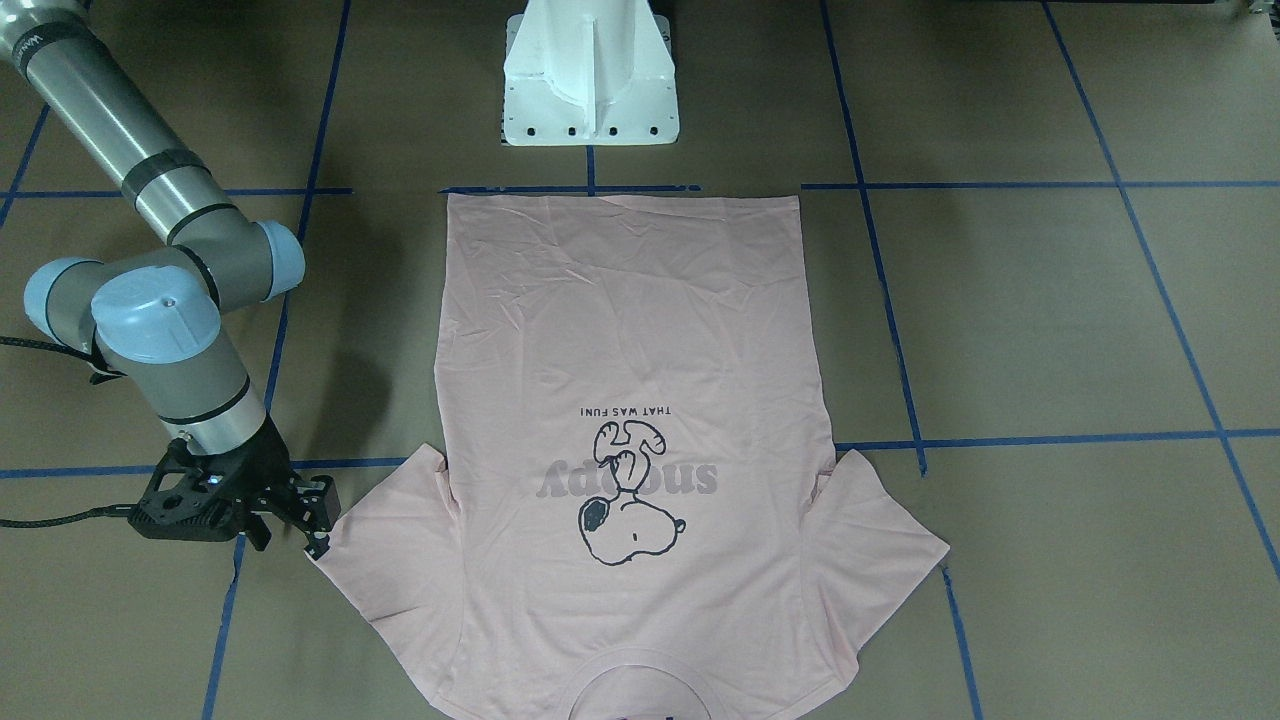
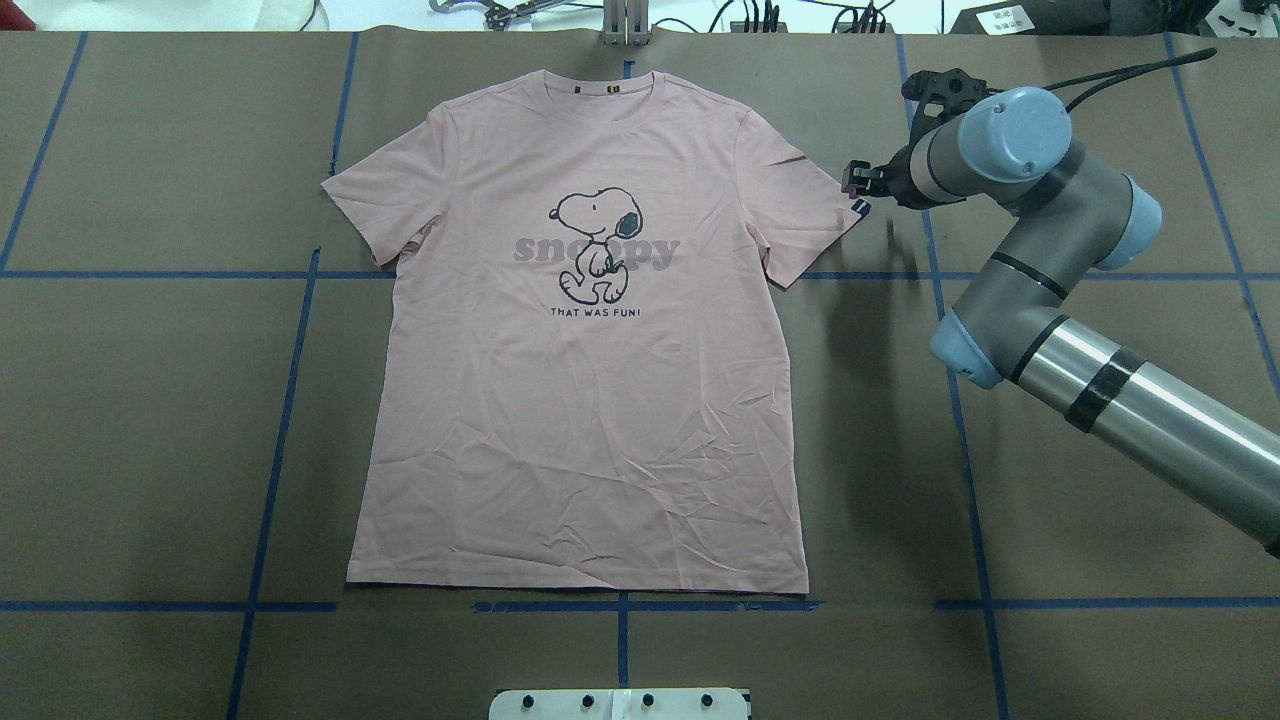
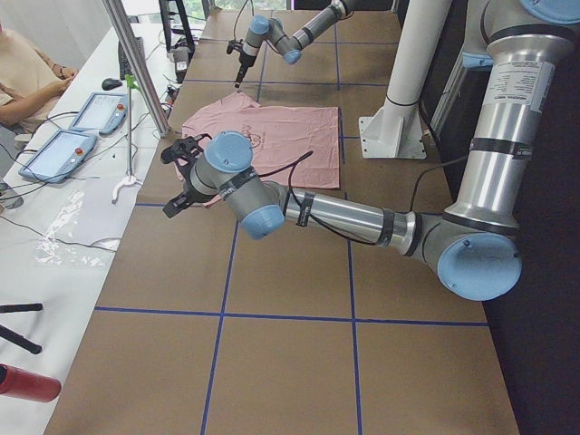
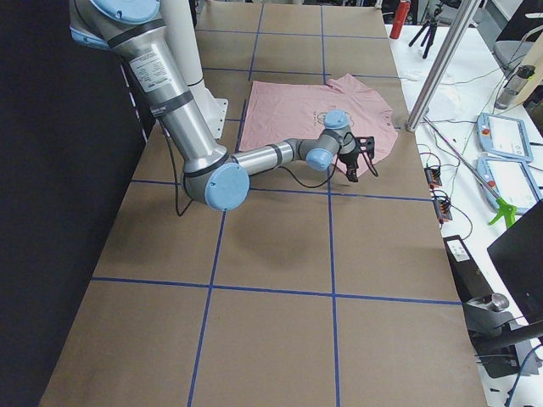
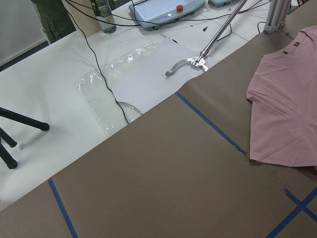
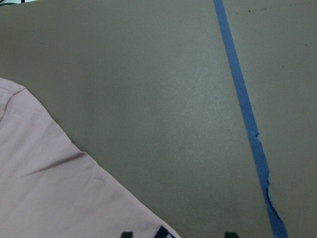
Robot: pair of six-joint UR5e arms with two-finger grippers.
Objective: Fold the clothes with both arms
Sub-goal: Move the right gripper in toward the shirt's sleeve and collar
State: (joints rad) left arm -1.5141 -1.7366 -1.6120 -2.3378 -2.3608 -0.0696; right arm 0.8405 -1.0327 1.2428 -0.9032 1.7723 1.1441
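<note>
The pale pink T-shirt (image 2: 590, 400) lies flat and spread out, print up, collar at the far edge; it also shows in the front view (image 1: 630, 330). My right gripper (image 2: 858, 190) is open and hangs low at the tip of the shirt's right sleeve (image 2: 815, 210). In the right wrist view the sleeve corner with its black tag (image 6: 163, 232) lies between the two fingertips. My left gripper (image 3: 172, 207) shows only in the exterior left view, raised near the table's left side, and it is open. The left wrist view looks down at the left sleeve (image 5: 285, 119) from a distance.
The white pedestal base (image 1: 590, 90) stands at the robot's side of the table. Blue tape lines (image 2: 270, 420) cross the brown table. Beyond the far edge a white side table (image 5: 74, 64) holds tablets (image 3: 54, 149), plastic sheeting and a grabber tool (image 5: 188, 64). An operator (image 3: 23, 82) sits there.
</note>
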